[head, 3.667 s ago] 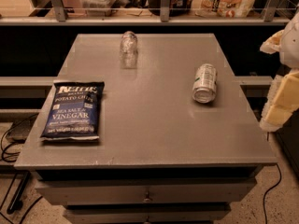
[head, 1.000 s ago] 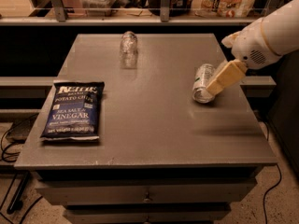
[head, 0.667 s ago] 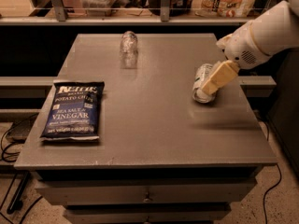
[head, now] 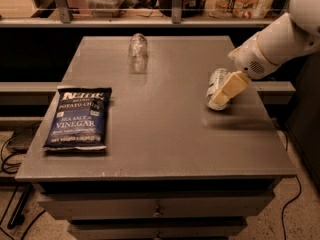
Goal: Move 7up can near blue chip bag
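Grey tabletop (head: 165,134) holds the blue chip bag (head: 77,118) flat by its left edge and a clear bottle (head: 138,51) lying near the back edge. Near the right edge the 7up can (head: 215,83) lies on its side with the gripper (head: 231,88) over it; it is open and does not grip the can.

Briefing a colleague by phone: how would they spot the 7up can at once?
On the grey table, look to the right side, where the claw is at the 7up can. It lies on its side: small, silvery-white with green, unlike the clear bottle at the back or the flat blue chip bag at left.
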Controlling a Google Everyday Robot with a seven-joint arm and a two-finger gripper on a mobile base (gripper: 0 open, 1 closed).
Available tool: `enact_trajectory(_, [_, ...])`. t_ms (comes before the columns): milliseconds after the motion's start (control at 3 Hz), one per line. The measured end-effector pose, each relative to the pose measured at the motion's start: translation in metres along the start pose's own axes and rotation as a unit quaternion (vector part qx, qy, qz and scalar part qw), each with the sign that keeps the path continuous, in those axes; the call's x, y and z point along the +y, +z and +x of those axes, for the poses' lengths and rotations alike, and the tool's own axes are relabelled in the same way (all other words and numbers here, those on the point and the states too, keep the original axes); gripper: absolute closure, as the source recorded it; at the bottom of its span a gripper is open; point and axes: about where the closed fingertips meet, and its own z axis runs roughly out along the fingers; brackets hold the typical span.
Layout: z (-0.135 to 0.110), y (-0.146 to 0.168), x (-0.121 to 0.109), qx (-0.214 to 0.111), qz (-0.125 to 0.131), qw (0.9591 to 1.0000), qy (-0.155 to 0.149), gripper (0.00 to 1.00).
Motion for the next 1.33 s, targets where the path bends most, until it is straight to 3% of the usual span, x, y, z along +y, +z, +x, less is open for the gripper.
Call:
enact_trajectory(667, [0.01,0.032,-0.007,-0.005,-0.02,0.9998,0.006,0.0])
enact_trajectory(1333, [0.01,0.034,-0.007,-0.007,-0.021,0.9998,0.0,0.41])
